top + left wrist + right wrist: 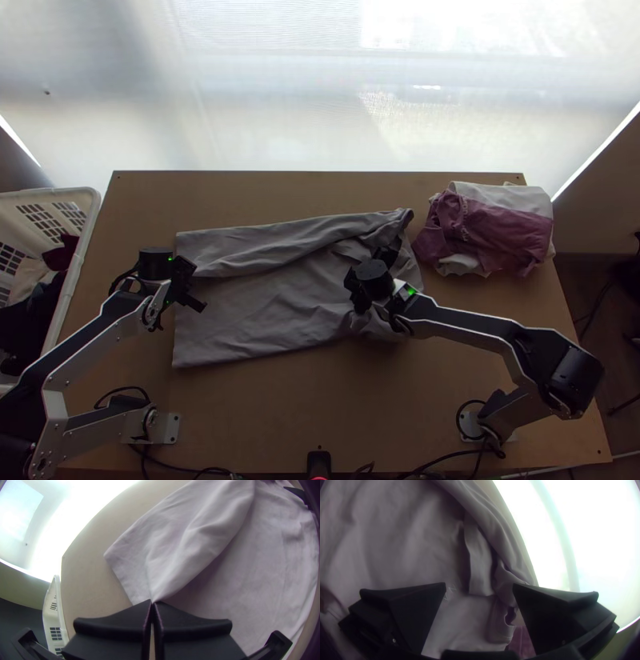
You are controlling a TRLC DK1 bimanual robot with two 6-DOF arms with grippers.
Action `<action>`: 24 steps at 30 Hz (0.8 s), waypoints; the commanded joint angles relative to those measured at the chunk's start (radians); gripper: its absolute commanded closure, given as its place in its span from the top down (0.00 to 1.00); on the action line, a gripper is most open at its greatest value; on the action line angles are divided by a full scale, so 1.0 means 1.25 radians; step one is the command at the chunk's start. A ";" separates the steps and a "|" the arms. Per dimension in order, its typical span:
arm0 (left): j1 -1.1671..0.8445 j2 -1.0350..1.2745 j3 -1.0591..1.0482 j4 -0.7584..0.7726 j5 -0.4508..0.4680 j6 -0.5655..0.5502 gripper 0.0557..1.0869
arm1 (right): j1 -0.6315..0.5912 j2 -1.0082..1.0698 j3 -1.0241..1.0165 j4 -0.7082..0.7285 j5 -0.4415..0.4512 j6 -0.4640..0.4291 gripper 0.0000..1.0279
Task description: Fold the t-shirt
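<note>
Left pincer (192,286) clenched on the smooth grey t-shirt's (256,312) folded-over flap, right pincer (371,277) wide open above its rumpled right end, soft creases rippling mid-table (280,408)!

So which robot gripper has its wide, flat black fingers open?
The right black gripper, over the rumpled end of the grey t-shirt: its fingers stand apart. The left black gripper has its fingers shut on the t-shirt.

High top view facing steeply down, both wrist views close, sharing the t-shirt (256,308)
</note>
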 commanded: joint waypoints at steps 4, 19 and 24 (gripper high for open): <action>0.004 -0.001 -0.001 0.000 0.000 0.004 0.04 | -0.037 0.052 0.011 0.065 0.008 -0.046 0.90; 0.003 0.011 -0.001 0.009 0.000 0.005 0.04 | -0.067 0.147 0.066 0.116 0.008 -0.074 0.84; 0.005 0.012 -0.004 0.012 0.000 0.008 0.04 | -0.069 0.174 0.079 0.134 0.010 -0.082 0.76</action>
